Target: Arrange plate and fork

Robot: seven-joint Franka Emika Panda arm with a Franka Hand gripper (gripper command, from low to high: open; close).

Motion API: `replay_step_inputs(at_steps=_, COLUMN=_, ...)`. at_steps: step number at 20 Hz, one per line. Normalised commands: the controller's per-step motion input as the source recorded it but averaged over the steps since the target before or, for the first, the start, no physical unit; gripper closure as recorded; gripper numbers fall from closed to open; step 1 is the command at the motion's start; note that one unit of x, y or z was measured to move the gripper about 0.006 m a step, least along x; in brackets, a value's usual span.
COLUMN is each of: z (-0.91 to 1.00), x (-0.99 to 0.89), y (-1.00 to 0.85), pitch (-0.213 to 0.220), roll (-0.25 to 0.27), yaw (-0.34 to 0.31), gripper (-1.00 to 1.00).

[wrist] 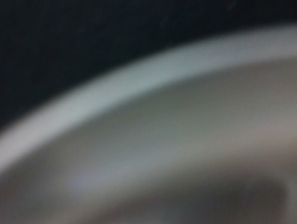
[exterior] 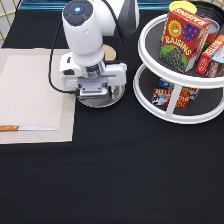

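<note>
The shiny silver plate (exterior: 102,99) lies on the black cloth beside the placemat's right edge, mostly hidden under my hand. My gripper (exterior: 94,91) is low over the plate's left part, right at its surface. The wrist view shows the plate's rim (wrist: 122,87) from very close, with black cloth beyond it. The fork is not in view. A wooden-handled knife (exterior: 27,128) lies on the beige placemat (exterior: 30,85) near its bottom edge.
A light-wood disc (exterior: 110,52) peeks out behind the arm. A white two-tier turntable (exterior: 150,95) stands at the exterior view's right, holding a raisins box (exterior: 184,37) and other packets. Black cloth (exterior: 115,175) covers the table toward the bottom.
</note>
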Motion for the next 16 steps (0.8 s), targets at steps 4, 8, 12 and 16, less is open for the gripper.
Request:
replay_step_inputs(at_steps=4, z=0.0, x=0.49, y=-0.51, pitch=0.076, roll=-0.012, yaw=-0.026, gripper=-1.0)
replay_step_inputs(at_steps=8, z=0.0, x=0.44, y=-0.6, pitch=0.051, roll=-0.007, yaw=-0.037, gripper=-1.0)
replay_step_inputs(at_steps=12, z=0.0, x=0.38, y=-0.72, pitch=0.022, roll=0.0, yaw=-0.019, gripper=-1.0)
replay_step_inputs(at_steps=16, z=-0.01, x=0.36, y=-0.85, pitch=0.025, roll=0.002, yaw=0.0, gripper=-1.0)
